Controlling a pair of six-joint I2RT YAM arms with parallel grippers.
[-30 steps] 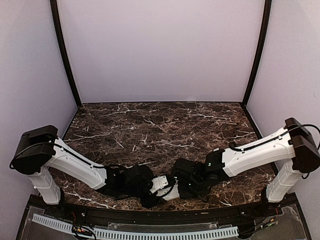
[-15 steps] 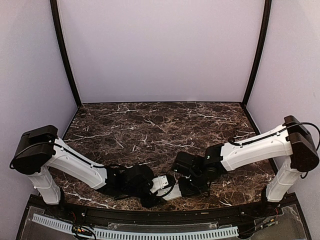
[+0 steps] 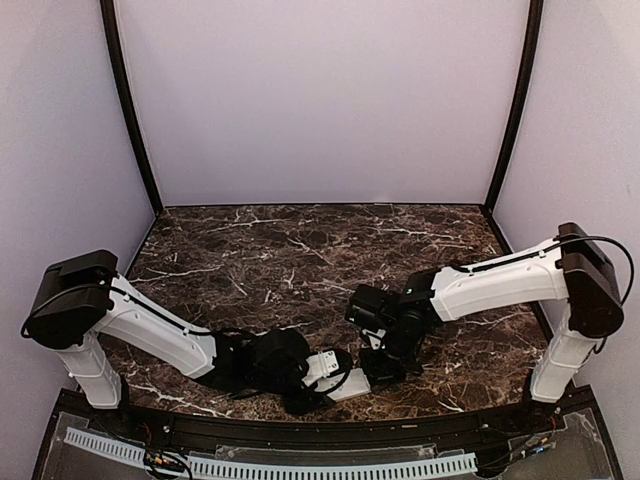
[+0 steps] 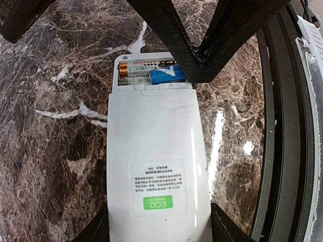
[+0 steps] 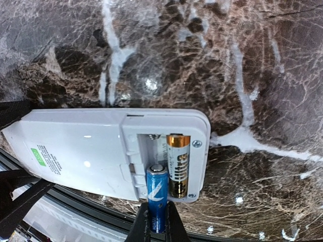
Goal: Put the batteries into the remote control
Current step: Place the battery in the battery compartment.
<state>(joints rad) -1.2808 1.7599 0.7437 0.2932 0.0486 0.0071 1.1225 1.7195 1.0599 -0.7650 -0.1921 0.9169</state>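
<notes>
Glossy dark-brown veined marble table [image 3: 300,250], enclosed by plain lilac walls [image 3: 320,100]. The flat white rectangular plastic remote control [image 4: 154,166] lies face-down at the near edge, clamped by the left gripper [image 4: 159,229]. The right gripper [image 5: 156,222] pinches a slim blue cylindrical battery [image 5: 157,194], its tip in the open compartment beside a gold-capped battery [image 5: 177,166]

The white remote [image 4: 154,171] is lying back-side up near the front edge of the tabletop [image 4: 50,101], battery bay open. A gold battery [image 5: 177,164] is sitting in one slot; the blue battery [image 5: 157,194] is poking partway into the neighbouring slot.
</notes>
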